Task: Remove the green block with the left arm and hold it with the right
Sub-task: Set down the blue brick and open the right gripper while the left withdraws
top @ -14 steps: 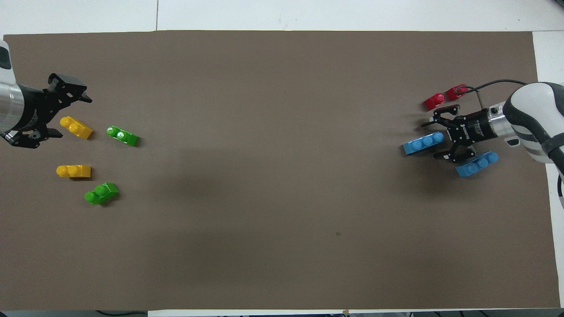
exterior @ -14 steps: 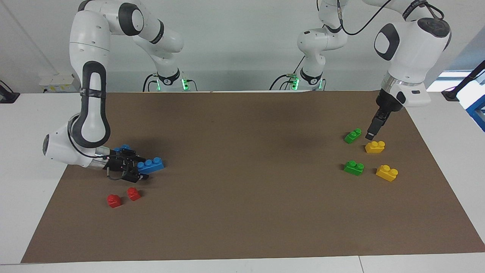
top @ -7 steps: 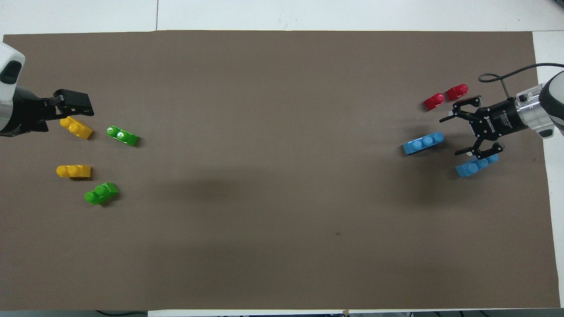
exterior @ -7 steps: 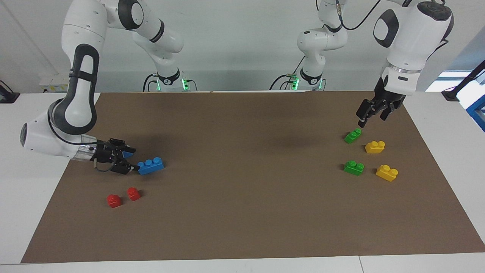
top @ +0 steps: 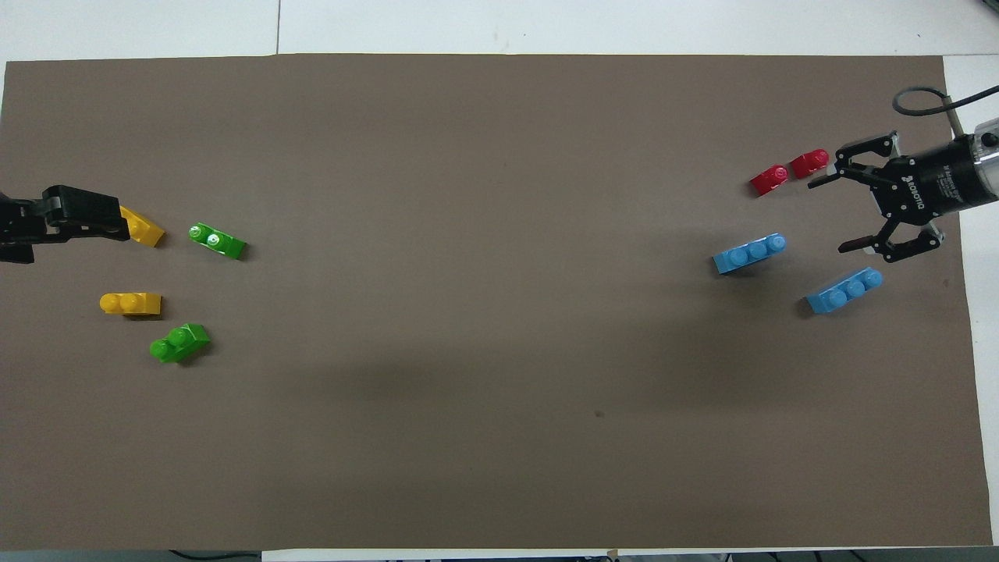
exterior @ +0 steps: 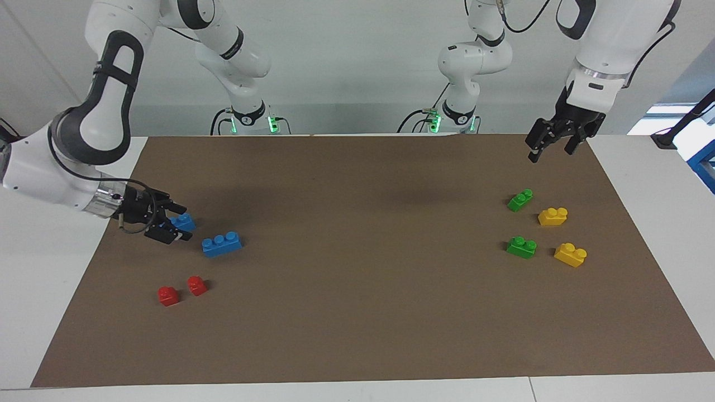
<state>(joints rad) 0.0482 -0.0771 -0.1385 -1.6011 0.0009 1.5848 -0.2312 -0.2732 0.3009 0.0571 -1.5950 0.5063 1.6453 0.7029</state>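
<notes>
Both arms have drawn back and upward over the past second, leaving the bright green two-stud plastic block [exterior: 521,247] loose on the brown-covered tabletop [exterior: 363,312], beside a yellow plastic brick [exterior: 570,254] toward the left arm's end. Above that cluster hangs the left gripper [exterior: 550,146], fingers apart and empty. Raised beside two blue three-stud bricks [top: 750,253], the right gripper [top: 847,215] is spread open, holding nothing. Removal and holding both remain undone.
</notes>
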